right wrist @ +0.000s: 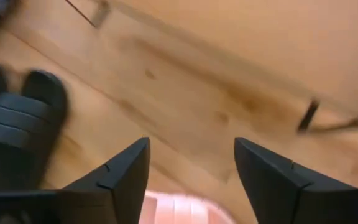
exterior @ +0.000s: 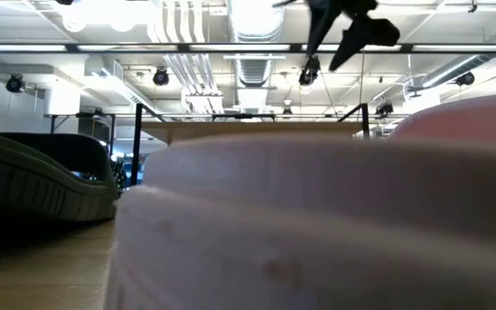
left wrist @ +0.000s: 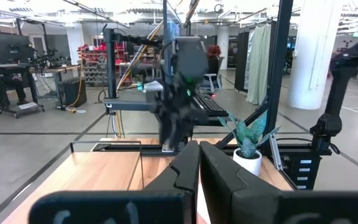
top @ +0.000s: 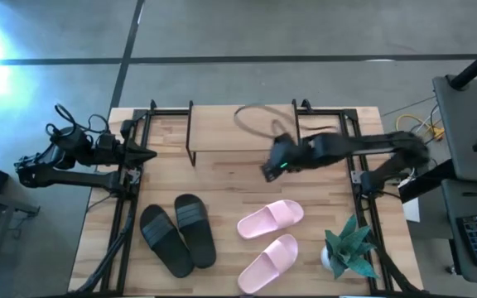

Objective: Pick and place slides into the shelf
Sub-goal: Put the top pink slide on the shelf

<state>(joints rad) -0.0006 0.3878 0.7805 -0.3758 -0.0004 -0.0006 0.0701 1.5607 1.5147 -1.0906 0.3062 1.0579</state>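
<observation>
Two matte black slides (top: 178, 234) lie side by side on the tabletop near its front left. Two light pink slides (top: 269, 240) lie at the front centre-right, flat on their soles. The shelf (top: 243, 139) stands at the far middle of the table. My right gripper (top: 269, 168) is open and empty in the air between the shelf and the pink slides; its wrist view shows the black slides (right wrist: 17, 130) and a pink slide (right wrist: 179, 208) below. My left gripper (top: 149, 155) is shut and empty at the table's left edge.
A potted plant (top: 348, 248) in a white pot stands at the front right corner. Black metal frame rails (top: 127, 207) run along the table's left and right sides. Bare tabletop (top: 222, 178) lies between the shelf and the slides.
</observation>
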